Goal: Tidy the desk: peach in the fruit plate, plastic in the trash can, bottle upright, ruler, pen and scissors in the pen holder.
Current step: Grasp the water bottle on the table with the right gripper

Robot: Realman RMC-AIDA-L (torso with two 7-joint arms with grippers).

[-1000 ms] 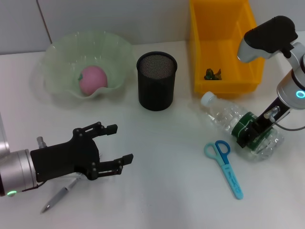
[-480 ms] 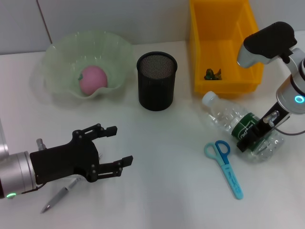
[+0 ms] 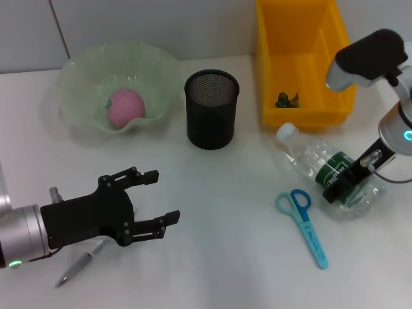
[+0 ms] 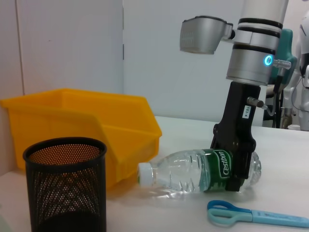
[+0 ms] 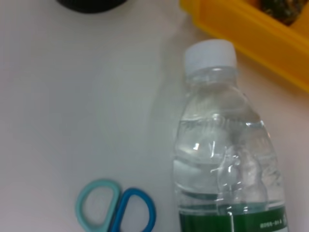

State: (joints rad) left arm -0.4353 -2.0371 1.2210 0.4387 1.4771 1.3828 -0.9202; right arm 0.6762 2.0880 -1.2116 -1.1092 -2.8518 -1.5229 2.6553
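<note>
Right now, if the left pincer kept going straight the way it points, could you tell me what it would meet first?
Probably nothing soon: the open left pincer points across bare desk. Farther along that line lies the bottle; the mesh pen holder stands off to one side.

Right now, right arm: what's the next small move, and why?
Probably lift and swing the bottle upright. The right tool is clamped on its green label, yet it lies on its side on the desk, cap toward the yellow bin. The left tool hangs open over the pen.
</note>
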